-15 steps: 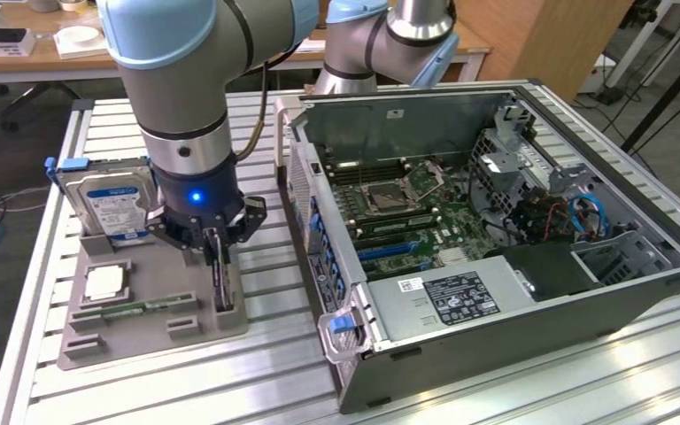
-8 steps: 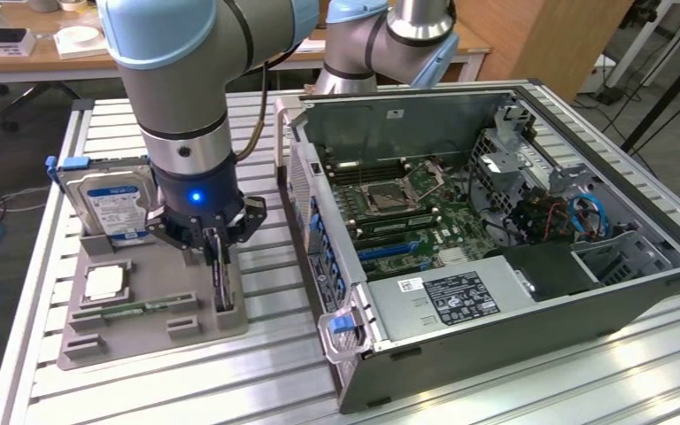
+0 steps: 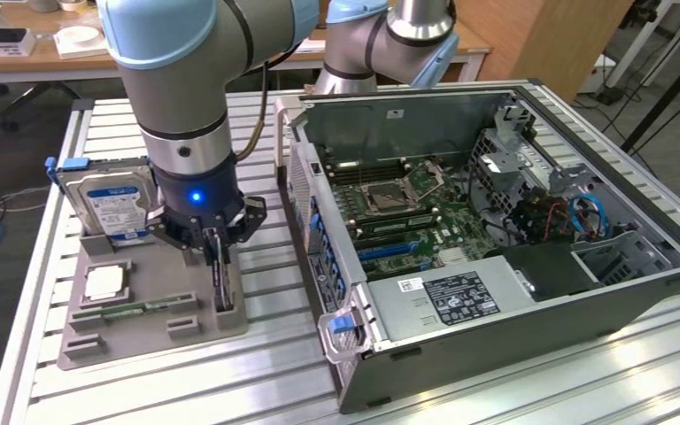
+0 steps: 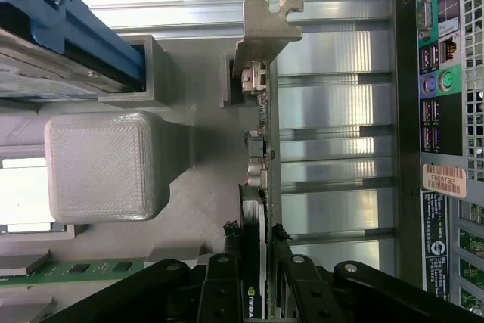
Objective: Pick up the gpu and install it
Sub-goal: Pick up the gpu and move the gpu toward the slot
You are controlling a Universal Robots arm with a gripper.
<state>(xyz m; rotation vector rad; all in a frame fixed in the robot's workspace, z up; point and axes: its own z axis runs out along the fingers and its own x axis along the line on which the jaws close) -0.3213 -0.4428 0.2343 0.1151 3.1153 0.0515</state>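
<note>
Silver hard drive (image 3: 110, 204) with blue-and-white label: stands on edge at the exterior view's left end of a grey moulded plastic holder (image 3: 81, 341), apart from the work in hand.

Holder: rests on a ribbed aluminium table (image 3: 281, 372); its slots appear meant to keep parts upright for a grasp from above.

Thin dark rectangular gpu (image 3: 223, 288): seated on edge in the holder's right-hand slot, with its silver-grey metal end bracket (image 4: 265, 24) at the end away from the claw.

Black two-fingered gripper (image 3: 212, 252): poised directly above the gpu, jaws clamped on its two faces; the card looks unlifted.

Open grey computer case (image 3: 316, 212): lies on its side at the exterior view's right, motherboard exposed to receive the card.
</note>
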